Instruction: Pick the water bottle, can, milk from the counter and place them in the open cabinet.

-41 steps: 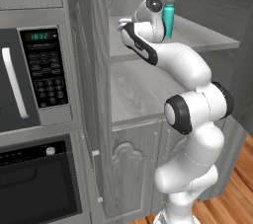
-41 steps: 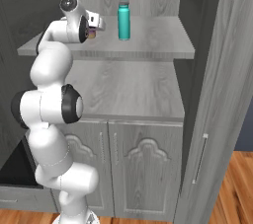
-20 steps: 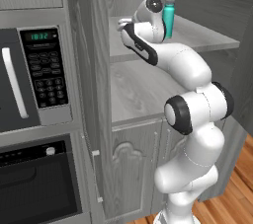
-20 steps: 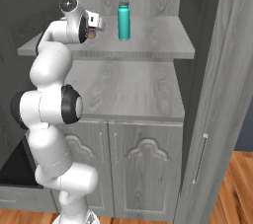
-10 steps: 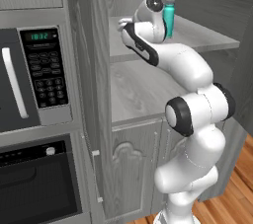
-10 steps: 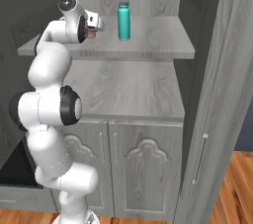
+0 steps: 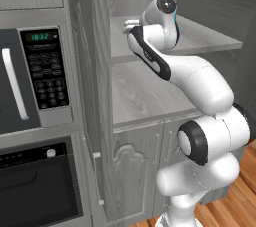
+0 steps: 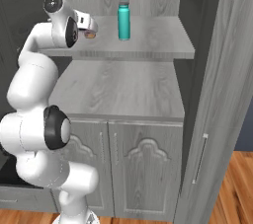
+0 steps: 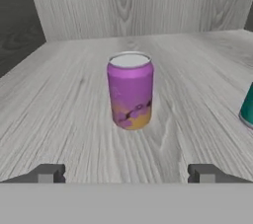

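The purple can (image 9: 130, 90) stands upright on the grey wood-grain shelf (image 9: 59, 99) of the open cabinet (image 8: 148, 40). My gripper (image 9: 126, 174) is open just short of it; its dark fingertips (image 9: 47, 173) stand wide apart and touch nothing. In the right base view the gripper (image 8: 91, 26) sits at the shelf's left end with the can (image 8: 90, 34) just beyond it. The teal water bottle (image 8: 124, 18) stands upright a little to the right, and its edge (image 9: 248, 109) shows in the hand view. The milk and the counter are out of view.
The cabinet's slab door (image 8: 217, 94) hangs open on the right. A lower shelf (image 8: 118, 90) lies above arched-panel doors (image 8: 143, 168). A microwave (image 7: 30, 76) and an oven (image 7: 40, 186) stand left of the cabinet's side wall (image 7: 95, 96).
The jaws have opened and let go of the can, which stays standing on the shelf. The arm has drawn back a little, its elbow lower.
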